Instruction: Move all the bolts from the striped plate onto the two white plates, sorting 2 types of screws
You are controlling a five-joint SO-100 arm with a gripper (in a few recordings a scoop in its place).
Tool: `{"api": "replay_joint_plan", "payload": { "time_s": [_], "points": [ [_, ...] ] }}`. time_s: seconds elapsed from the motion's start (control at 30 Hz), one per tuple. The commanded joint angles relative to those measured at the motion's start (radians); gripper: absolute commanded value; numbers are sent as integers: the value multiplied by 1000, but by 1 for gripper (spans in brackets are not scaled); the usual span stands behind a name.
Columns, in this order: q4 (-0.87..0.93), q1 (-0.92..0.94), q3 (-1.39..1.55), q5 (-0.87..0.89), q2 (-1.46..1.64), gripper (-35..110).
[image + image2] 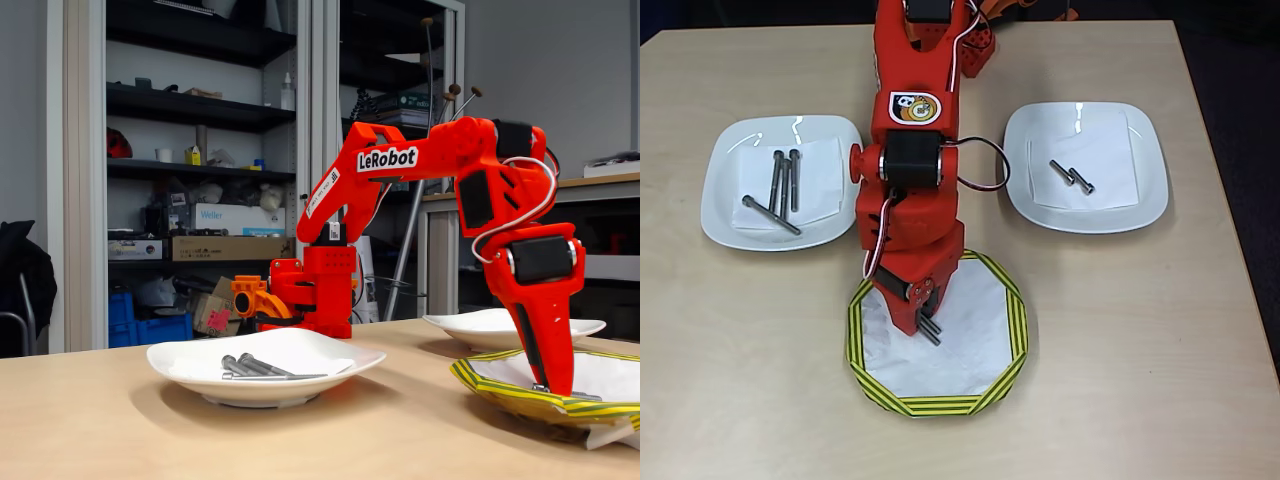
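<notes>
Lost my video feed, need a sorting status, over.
Gripper down in striped plate, over last bolts; grip unclear. Left white plate: four long bolts. Right white plate: two short bolts. Nothing obstructing.

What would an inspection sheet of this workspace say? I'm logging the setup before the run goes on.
Surface: wooden table, bare around the plates.
Job's things: left white plate holds four long bolts; right white plate holds two short bolts; striped plate holds bolts at the gripper.
Clutter: nothing seen.
Gripper: gripper down in the striped plate; state unclear.
Cables: white and black wires along the arm.
Surroundings: stocked shelves behind.
</notes>
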Motion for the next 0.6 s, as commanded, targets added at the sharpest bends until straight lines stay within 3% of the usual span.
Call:
{"api": "replay_joint_plan", "payload": {
  "time_s": [0.0, 0.57],
  "points": [
    [17, -5, -18, 49, 2, 0],
    [100, -44, -215, 160, -37, 2]
  ]
}}
